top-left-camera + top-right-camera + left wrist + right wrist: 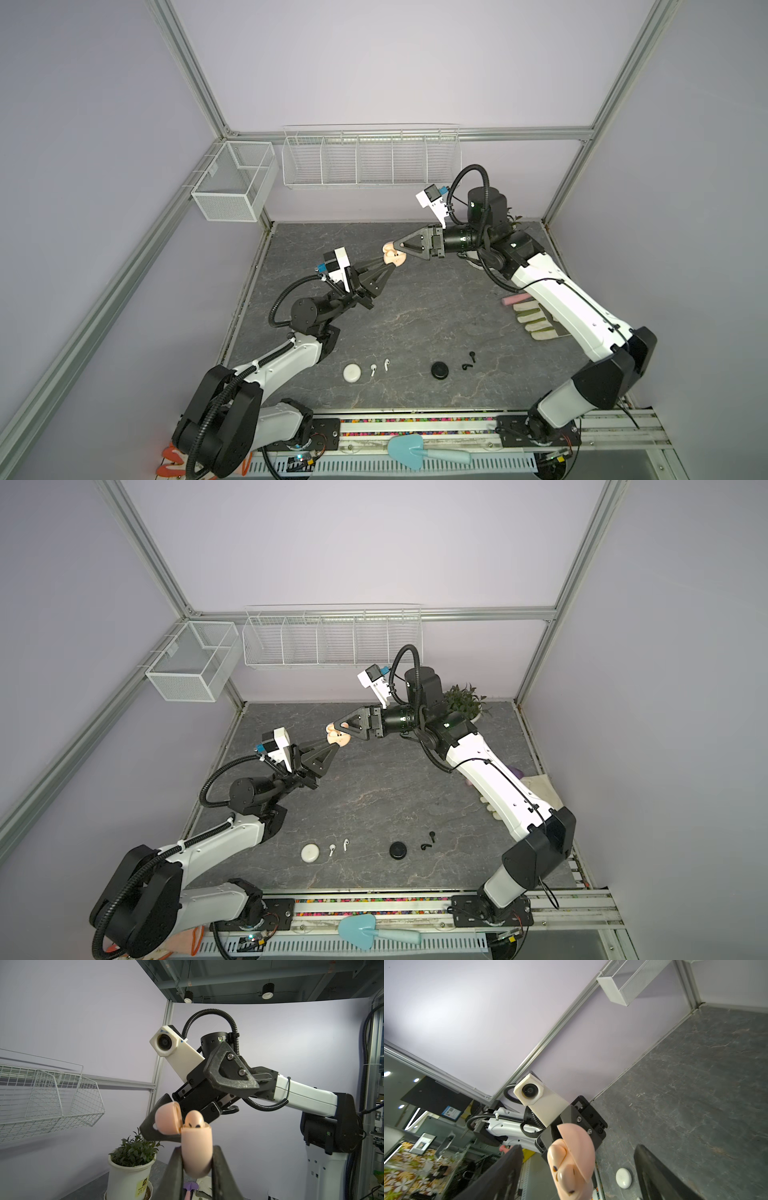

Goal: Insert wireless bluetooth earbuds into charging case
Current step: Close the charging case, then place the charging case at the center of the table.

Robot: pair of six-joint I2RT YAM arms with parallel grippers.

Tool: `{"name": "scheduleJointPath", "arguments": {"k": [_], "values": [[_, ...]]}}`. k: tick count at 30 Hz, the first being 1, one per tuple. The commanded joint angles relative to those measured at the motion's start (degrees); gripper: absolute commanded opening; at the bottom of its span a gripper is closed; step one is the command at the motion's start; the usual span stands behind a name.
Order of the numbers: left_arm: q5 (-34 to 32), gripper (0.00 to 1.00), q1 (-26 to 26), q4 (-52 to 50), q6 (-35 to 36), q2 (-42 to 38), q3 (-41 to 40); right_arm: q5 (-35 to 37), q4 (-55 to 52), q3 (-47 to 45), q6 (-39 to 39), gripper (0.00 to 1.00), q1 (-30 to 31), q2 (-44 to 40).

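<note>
Shows a pink charging case (195, 1138) raised well above the grey table (415, 316), pinched low on its body by the left gripper (196, 1153), clamped shut on it. Shows the lid (167, 1120) hinged back and pink earbuds (194, 1119) seated in the mouth of the case. Shows the right gripper (578, 1147) spread wide, straddling lid and case, apparently touching neither. Leaves on the table a white case (352, 371) just beside two white earbuds (373, 369), and a black case (440, 369) near two black earbuds (472, 355), all loose. Likely hazards from here: brushing the lid while drawing the open right fingers clear, and so twisting the case out of a narrow pinch; tipping a lightly seated earbud out through any tilt; dropping from this height and scattering case and earbuds across the table.
</note>
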Motion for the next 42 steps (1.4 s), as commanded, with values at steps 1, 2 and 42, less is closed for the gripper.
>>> {"name": "scheduleJointPath", "arguments": {"k": [1,2,42], "values": [[0.8,0.0,-0.3,2.1,-0.4,0.4,-1.2,-5.9,4.7,-0.4,2.5,0.84,0.3,-0.6],[0.6,0.0,-0.3,2.1,-0.4,0.4,-1.4,-6.2,5.2,-0.7,2.8,0.83,0.3,-1.0],[-8.6,0.0,5.6,-47.5,-15.0,37.3,18.2,30.7,0.3,-28.8,-13.5,0.73,-1.3,4.2]]}}
